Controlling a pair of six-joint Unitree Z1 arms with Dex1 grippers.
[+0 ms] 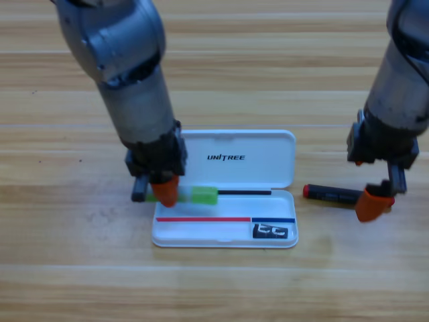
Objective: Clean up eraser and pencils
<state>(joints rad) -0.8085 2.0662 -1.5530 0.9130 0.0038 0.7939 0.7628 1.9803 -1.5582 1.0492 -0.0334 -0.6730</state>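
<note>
Orange jaws of left gripper point(165, 191) on green pencil point(201, 195), case point(268, 151) reads UNITREE

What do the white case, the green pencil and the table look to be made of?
Case: probably plastic, smooth and matte white, with rounded moulded edges and printed lettering.
Green pencil: probably plastic, its pale body looking see-through and its cap bright green.
Table: wood or wood-look laminate, with long grain lines; which one I cannot tell.
</note>
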